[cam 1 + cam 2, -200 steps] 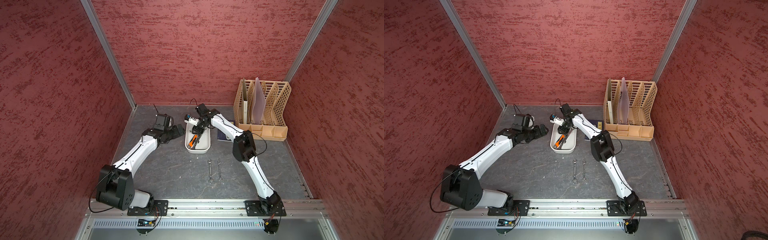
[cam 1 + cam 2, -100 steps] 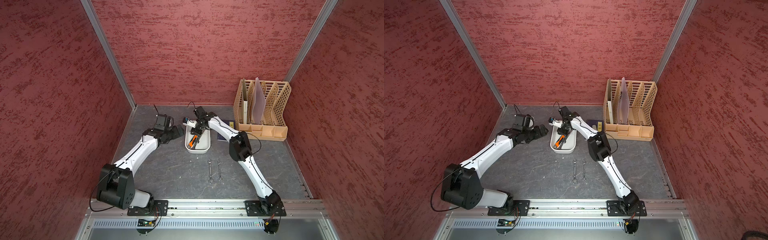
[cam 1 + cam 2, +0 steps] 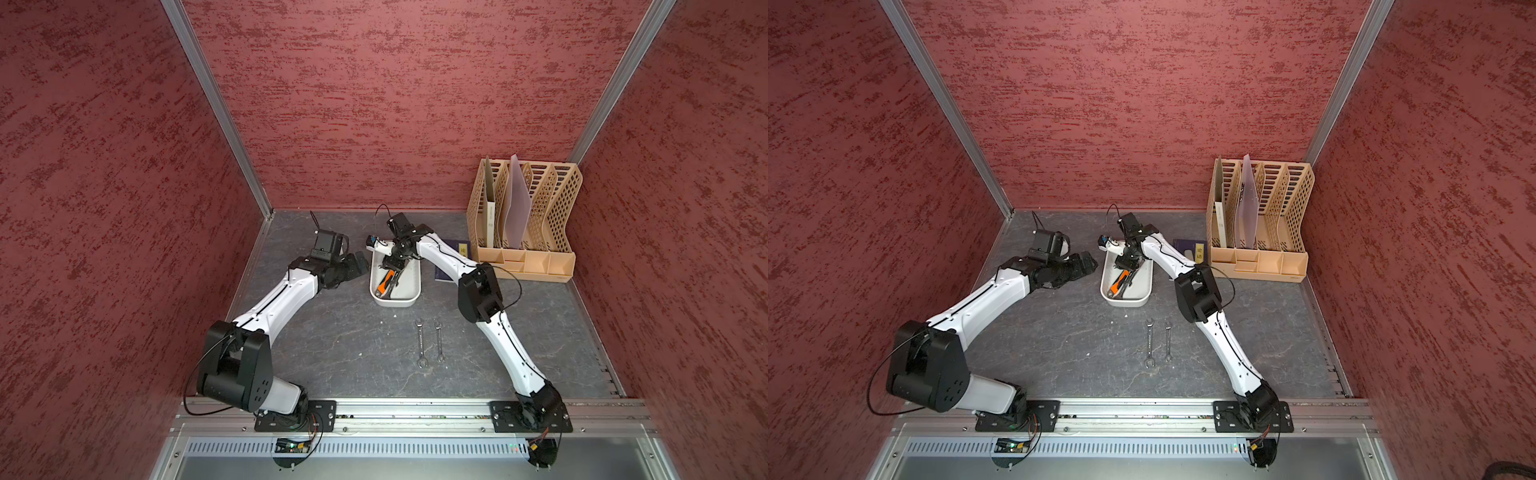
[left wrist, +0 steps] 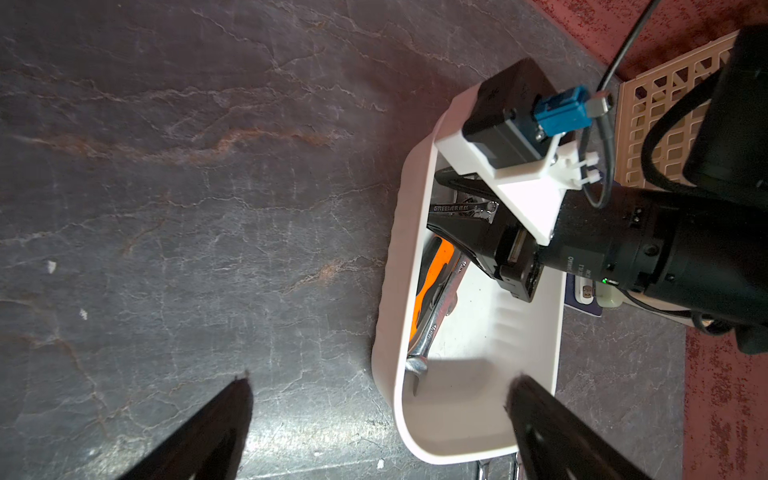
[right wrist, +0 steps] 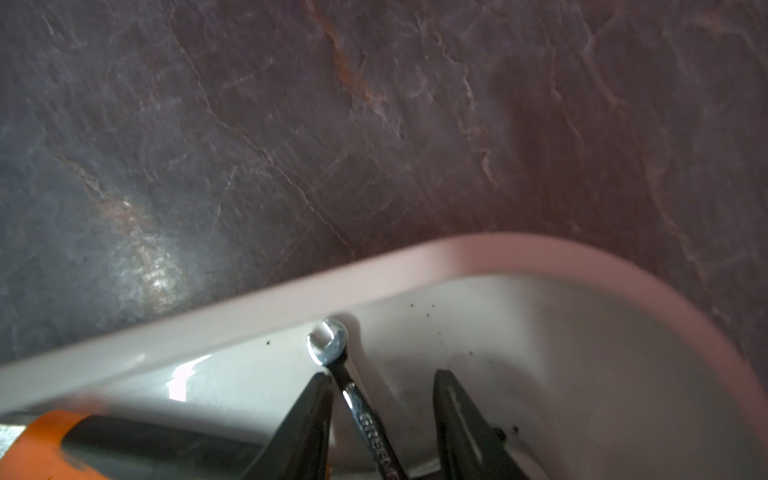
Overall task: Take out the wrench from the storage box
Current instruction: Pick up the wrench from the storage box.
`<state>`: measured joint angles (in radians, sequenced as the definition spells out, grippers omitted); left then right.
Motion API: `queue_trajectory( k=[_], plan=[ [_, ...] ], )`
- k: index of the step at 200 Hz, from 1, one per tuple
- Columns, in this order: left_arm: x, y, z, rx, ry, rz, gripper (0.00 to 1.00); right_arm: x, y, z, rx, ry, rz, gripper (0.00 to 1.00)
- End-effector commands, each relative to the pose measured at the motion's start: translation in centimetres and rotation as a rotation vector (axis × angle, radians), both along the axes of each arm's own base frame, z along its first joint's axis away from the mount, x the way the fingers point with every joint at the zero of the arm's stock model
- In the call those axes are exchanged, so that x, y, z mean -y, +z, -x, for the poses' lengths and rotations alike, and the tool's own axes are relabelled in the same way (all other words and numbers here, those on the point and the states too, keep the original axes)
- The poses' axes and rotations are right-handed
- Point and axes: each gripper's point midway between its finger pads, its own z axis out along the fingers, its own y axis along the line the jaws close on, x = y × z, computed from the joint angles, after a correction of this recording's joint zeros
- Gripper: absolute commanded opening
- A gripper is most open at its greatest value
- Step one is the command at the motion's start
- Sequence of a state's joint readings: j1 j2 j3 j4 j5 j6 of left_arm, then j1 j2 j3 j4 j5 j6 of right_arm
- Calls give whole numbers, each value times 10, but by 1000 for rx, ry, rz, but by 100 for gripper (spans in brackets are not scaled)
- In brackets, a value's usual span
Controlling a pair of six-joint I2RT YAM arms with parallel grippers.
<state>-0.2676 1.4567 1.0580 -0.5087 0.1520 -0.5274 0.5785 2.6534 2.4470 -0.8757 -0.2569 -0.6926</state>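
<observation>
The dark stone-patterned table [image 3: 353, 365] carries a tan file rack [image 3: 540, 216] in its far corner. Well apart from the rack, the white storage box [image 3: 397, 302] sits between the two arms. The left gripper [image 4: 378, 377] hangs beside the box, spread wide and empty. Two wrenches [image 3: 421, 343] lie side by side on the table outside the box, so part of the job looks done. Inside the box lie an orange-handled tool [image 4: 436, 270], a long wrench [image 4: 434, 322] and a small wrench [image 5: 361, 409]. The right gripper [image 5: 382, 374] straddles the small wrench with its jaws parted, not yet clamped. Closing on it and lifting it out are left to do.
</observation>
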Motion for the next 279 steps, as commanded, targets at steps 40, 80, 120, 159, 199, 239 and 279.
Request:
queue_trajectory(
  k=[40, 80, 120, 159, 199, 239, 279],
  plan=[
    [-1, 3, -2, 9, 11, 8, 100, 21, -17, -8, 23, -38, 106, 43],
    [-3, 5, -3, 16, 17, 11, 100, 29, -25, 4, -39, -64, 126, 38],
    [-6, 9, -3, 30, 24, 17, 100, 34, -34, 16, -118, -114, 137, 32],
    [-9, 10, -5, 31, 33, 38, 100, 41, -38, 18, -129, -153, 164, 21],
    [-11, 17, -6, 47, 37, 41, 100, 43, -36, 19, -138, -184, 163, 12],
    [-12, 18, -6, 50, 38, 39, 100, 29, -18, 14, -113, -220, 103, 7],
    [-12, 21, -6, 58, 39, 39, 100, 13, 7, 7, -79, -286, 24, 1]
  ],
)
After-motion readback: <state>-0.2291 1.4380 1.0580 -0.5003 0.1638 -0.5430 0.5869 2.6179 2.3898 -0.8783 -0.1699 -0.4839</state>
